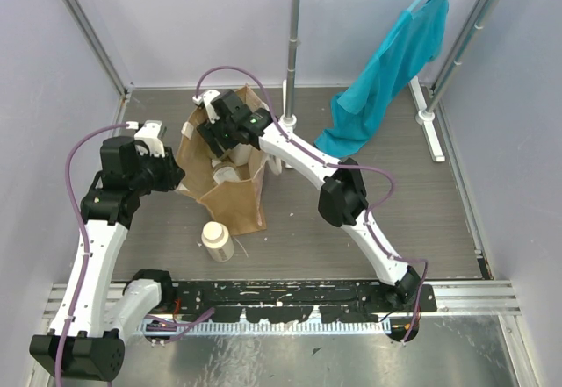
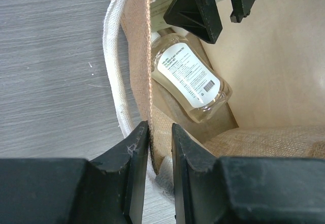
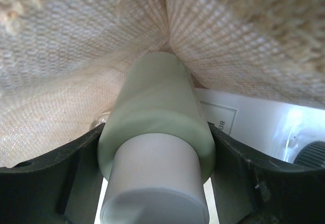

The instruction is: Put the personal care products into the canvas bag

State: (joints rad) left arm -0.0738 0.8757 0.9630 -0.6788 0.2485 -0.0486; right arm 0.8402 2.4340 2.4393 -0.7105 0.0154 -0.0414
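Observation:
The tan canvas bag (image 1: 237, 198) stands upright at the middle left, mouth open. My left gripper (image 1: 176, 177) is shut on the bag's left rim (image 2: 139, 56), next to its whitish strap (image 2: 112, 66). My right gripper (image 1: 221, 138) is down in the bag's mouth, shut on the olive-green round bottle (image 3: 157, 112), cap toward the camera. The amber clear bottle (image 2: 190, 79) lies inside the bag. The white rectangular bottle (image 3: 254, 127) with its dark cap (image 3: 312, 158) lies under the olive one. The cream round bottle (image 1: 218, 240) stands on the table in front of the bag.
A teal cloth garment (image 1: 395, 62) hangs from a rack at the back right. A metal pole (image 1: 291, 45) stands just behind the bag. The rack's foot (image 1: 430, 119) lies at the right. Frame posts bound the table's back corners.

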